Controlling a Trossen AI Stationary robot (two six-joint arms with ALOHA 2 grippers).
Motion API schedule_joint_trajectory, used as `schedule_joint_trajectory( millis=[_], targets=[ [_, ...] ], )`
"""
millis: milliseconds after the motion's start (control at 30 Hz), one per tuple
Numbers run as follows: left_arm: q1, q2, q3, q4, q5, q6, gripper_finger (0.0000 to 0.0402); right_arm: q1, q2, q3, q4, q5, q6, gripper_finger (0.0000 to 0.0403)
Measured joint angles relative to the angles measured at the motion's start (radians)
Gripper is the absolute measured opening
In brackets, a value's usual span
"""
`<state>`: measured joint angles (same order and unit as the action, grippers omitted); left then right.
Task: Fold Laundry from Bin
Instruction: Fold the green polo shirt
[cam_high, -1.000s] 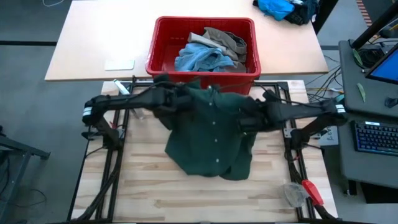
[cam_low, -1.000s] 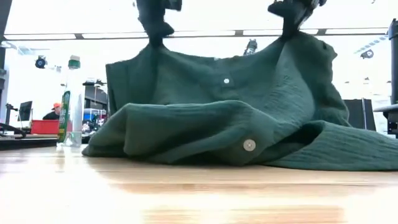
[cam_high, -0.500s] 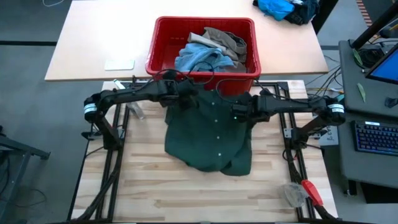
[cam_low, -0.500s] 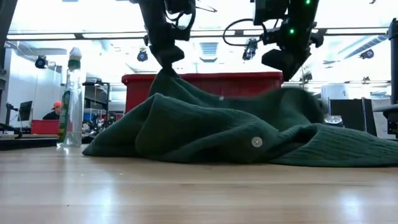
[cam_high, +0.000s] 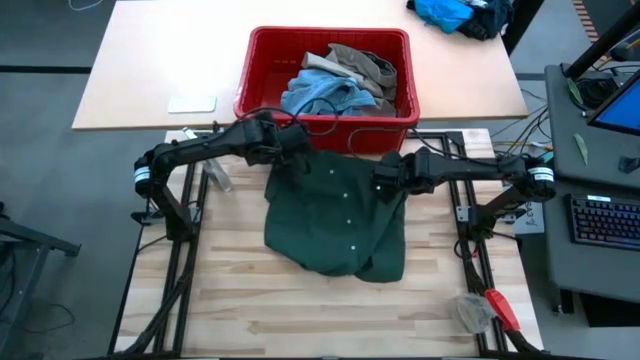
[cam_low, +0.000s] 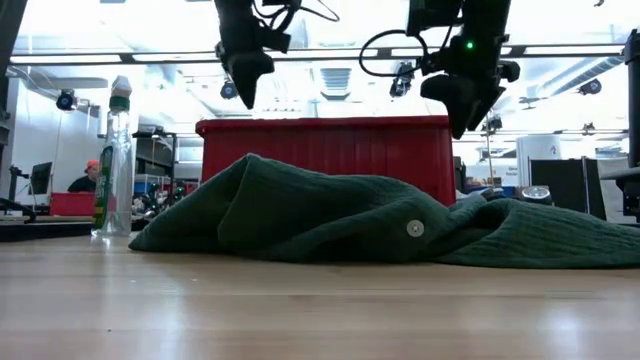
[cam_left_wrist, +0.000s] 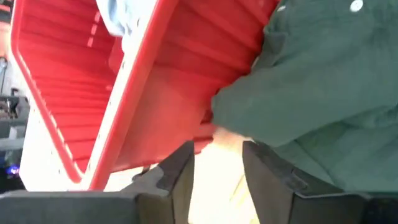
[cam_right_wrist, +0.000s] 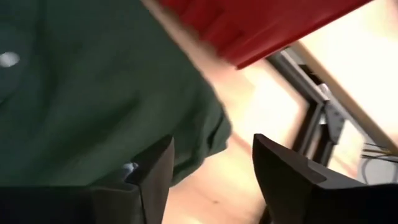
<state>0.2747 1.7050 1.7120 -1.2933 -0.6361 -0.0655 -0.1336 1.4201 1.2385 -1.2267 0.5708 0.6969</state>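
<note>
Moved: dark green garment (cam_high: 335, 215), released since a second ago, now lies slumped on the wooden table (cam_high: 250, 300) just in front of the red bin (cam_high: 262, 75). Left gripper (cam_high: 287, 150) and right gripper (cam_high: 385, 180): raised above its far edge, jaws parted, empty. Bin contents: light blue denim (cam_high: 320, 95), khaki piece (cam_high: 365, 65).

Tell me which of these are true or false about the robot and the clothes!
1. The green shirt lies on the wooden table. True.
2. The left gripper holds the shirt. False: its fingers are open and empty above it.
3. The red bin is empty. False: blue and tan clothes lie in it.
4. The right gripper is open above the shirt. True.
5. A bottle stands on the table. True.
</note>
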Motion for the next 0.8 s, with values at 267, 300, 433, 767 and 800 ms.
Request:
schedule_joint_trajectory(
  millis=[267,300,433,767,800],
  targets=[
    [-0.036,-0.007,-0.048,-0.097,0.291,-0.252,0.0162,0.142,-0.001,-0.022,0.031,-0.075,0.026,0.0236],
    [-0.057,-0.008,-0.076,-0.084,0.31,-0.27,0.0164,0.169,-0.001,-0.031,0.043,-0.077,0.04,0.0239],
    [-0.155,-0.012,-0.229,-0.004,0.306,-0.397,0.0171,0.281,-0.002,-0.093,0.093,-0.079,0.096,0.0253],
    [-0.393,-0.015,-0.576,0.195,0.284,-0.871,0.0227,0.425,-0.003,-0.226,0.192,-0.12,0.236,0.0281],
    [-0.398,-0.015,-0.597,0.244,0.283,-0.883,0.0235,0.424,-0.003,-0.23,0.193,-0.126,0.236,0.0282]
  ],
)
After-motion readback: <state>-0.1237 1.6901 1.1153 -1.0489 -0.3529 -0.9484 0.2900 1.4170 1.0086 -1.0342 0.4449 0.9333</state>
